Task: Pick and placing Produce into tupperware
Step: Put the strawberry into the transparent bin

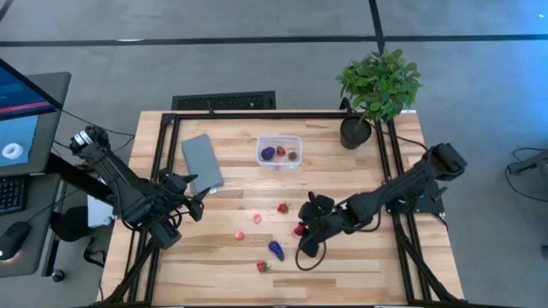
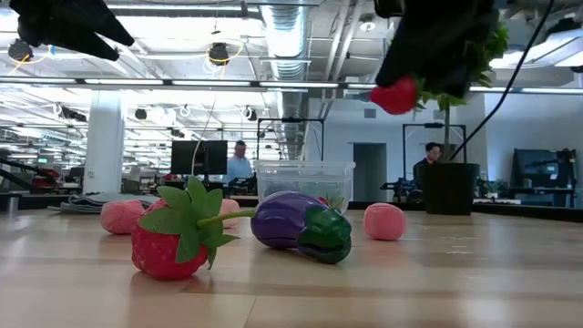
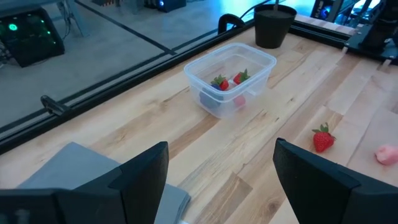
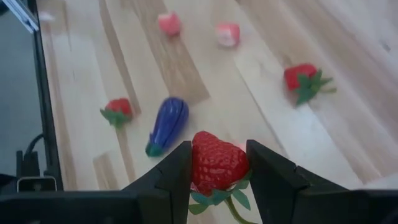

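Right claw [image 4: 217,165] grips strawberry [image 4: 215,163], lifted above table [image 4: 348,81].

The right gripper [image 1: 301,233] grips a red strawberry [image 1: 299,229] above the table [image 1: 360,265], near a purple eggplant [image 1: 276,249]; the tupperware [image 1: 279,152] sits well apart

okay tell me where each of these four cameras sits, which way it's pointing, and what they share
High view: overhead, straight down on the table; both arms show.
Low view: tabletop height, looking across; right gripper overhead.
Left wrist view: past the open left gripper toward the tupperware.
Right wrist view: down past the right gripper, shut on a strawberry.
Shared: that held strawberry also shows in the low view.
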`<control>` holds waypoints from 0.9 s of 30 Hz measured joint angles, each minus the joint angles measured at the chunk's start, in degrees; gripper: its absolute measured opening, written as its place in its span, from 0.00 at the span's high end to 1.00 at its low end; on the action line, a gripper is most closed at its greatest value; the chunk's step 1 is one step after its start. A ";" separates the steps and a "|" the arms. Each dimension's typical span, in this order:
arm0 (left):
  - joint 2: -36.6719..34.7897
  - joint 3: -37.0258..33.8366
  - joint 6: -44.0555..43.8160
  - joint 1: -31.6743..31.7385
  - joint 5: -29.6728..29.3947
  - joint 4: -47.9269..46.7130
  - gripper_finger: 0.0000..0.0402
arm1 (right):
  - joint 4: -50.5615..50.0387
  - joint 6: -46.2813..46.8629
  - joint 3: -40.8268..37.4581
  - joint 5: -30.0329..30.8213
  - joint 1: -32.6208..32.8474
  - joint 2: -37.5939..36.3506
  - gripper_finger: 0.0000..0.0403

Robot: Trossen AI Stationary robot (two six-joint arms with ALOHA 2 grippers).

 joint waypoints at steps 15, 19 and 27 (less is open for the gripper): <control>0.00 0.00 0.05 -0.01 -0.05 -0.16 0.30 | 9.90 -9.35 0.00 -0.27 -8.12 -0.02 0.60; 0.00 0.00 0.05 -0.01 -0.05 -0.43 0.30 | 12.24 -12.35 0.00 -0.72 -11.10 -0.02 0.60; 0.00 0.00 0.05 0.01 -0.07 -0.55 0.30 | 15.54 -18.24 0.00 -3.77 -17.83 0.00 0.60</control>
